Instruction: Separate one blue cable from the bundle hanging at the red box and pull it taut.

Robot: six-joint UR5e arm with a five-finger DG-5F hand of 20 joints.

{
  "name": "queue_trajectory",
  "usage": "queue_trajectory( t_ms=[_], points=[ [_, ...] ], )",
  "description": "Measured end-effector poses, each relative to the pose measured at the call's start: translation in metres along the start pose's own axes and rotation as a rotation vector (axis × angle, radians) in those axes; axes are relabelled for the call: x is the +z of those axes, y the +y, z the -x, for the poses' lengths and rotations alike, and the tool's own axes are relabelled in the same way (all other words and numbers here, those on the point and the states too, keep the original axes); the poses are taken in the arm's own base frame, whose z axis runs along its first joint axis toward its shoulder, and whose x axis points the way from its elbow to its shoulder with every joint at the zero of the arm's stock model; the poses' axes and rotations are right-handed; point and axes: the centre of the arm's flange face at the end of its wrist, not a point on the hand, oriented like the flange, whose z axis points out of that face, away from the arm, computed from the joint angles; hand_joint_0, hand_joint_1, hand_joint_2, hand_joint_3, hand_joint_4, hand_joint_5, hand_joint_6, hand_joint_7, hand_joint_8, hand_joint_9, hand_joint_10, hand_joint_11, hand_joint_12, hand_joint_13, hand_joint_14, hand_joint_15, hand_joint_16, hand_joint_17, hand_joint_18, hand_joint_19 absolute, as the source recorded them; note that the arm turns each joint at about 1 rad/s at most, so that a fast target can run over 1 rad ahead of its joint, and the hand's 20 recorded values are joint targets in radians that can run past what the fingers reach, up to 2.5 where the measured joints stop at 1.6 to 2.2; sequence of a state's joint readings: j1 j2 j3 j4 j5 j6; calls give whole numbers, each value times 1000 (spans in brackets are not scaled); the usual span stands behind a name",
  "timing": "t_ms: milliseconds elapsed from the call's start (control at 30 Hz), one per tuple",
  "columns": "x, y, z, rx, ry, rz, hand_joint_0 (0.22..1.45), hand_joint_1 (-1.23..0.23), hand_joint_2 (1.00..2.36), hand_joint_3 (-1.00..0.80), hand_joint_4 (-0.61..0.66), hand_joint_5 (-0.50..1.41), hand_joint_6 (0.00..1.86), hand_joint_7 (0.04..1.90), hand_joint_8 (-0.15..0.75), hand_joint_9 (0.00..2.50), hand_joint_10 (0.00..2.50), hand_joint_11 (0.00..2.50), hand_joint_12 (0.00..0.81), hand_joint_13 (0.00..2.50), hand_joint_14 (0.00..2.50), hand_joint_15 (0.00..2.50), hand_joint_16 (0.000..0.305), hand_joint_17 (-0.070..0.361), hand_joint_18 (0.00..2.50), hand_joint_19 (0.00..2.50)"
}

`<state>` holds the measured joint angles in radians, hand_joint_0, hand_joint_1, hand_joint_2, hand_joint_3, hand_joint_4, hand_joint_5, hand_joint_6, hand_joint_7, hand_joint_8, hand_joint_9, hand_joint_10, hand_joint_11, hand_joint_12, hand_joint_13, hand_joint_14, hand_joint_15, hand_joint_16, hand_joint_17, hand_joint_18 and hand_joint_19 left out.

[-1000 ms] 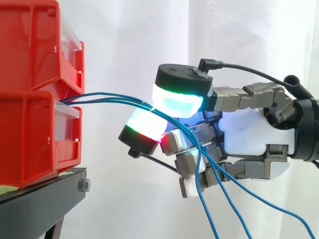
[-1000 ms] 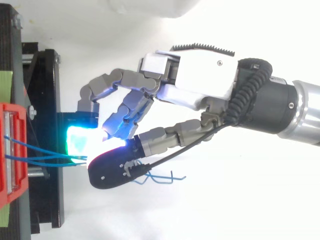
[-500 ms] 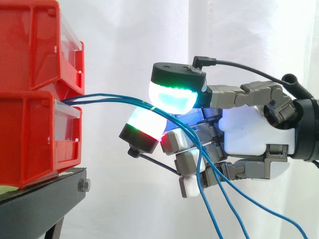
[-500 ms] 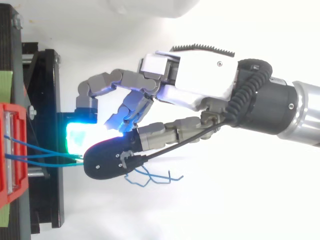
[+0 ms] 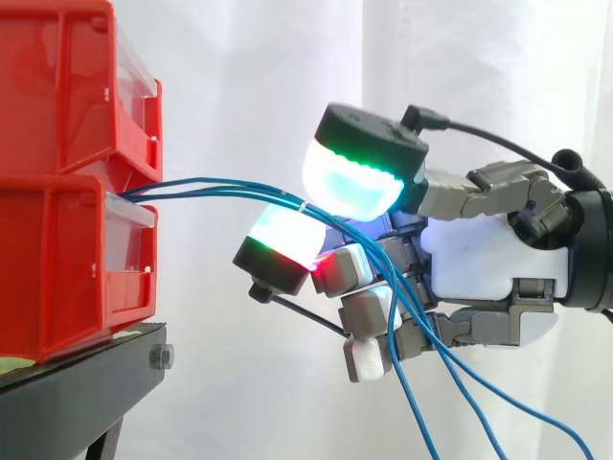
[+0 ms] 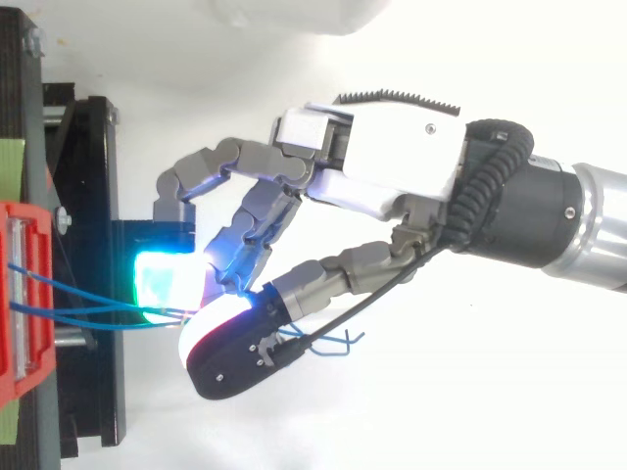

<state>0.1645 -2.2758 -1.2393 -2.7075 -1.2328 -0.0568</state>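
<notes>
Thin blue cables leave the front of the lower red bin and run right in a shallow arc. They pass over a white-glowing finger pad and under the cyan-green thumb pad, then droop past the curled lower fingers to the lower right. My hand comes in from the right with its fingers curled around the strands. From above, the cables reach from the bin to the hand, and their loose ends show below the thumb. I cannot tell whether one strand is apart from the others.
A second red bin sits stacked on the lower one. Both rest on the black stand at the left, before a white curtain. Open space lies between the bins and the hand.
The thumb pad has lifted up and shifted right, off the spot where it pressed the cables half a second ago. From above, it has swung toward the lower edge. The cables stay about where they were.
</notes>
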Motion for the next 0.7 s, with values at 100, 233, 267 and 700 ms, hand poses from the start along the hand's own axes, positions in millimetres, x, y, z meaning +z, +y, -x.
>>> queue_trajectory(
  t_ms=[100, 233, 267, 700],
  points=[
    [0, 0, 0, 0, 0, 0, 755, -845, 1020, -247, 146, -208, 815, 1005, 307, 1120, 20, 1067, 368, 1297, 27, 859, 37, 83, 987, 562],
    [0, 0, -1, 1, 0, 0, 728, -727, 1022, -151, 169, -205, 791, 1004, 314, 1144, 20, 1062, 366, 1327, 28, 891, 36, 82, 1002, 572],
    [0, 0, -1, 0, 0, 0, 727, -723, 1022, -150, 169, -204, 787, 1004, 314, 1144, 20, 1062, 365, 1329, 26, 890, 37, 82, 1002, 570],
    [0, 0, -1, 1, -1, 0, 731, -565, 1022, -134, 174, -122, 580, 1278, 319, 1228, 22, 1004, 352, 1353, 26, 898, 36, 81, 981, 594]
  ],
)
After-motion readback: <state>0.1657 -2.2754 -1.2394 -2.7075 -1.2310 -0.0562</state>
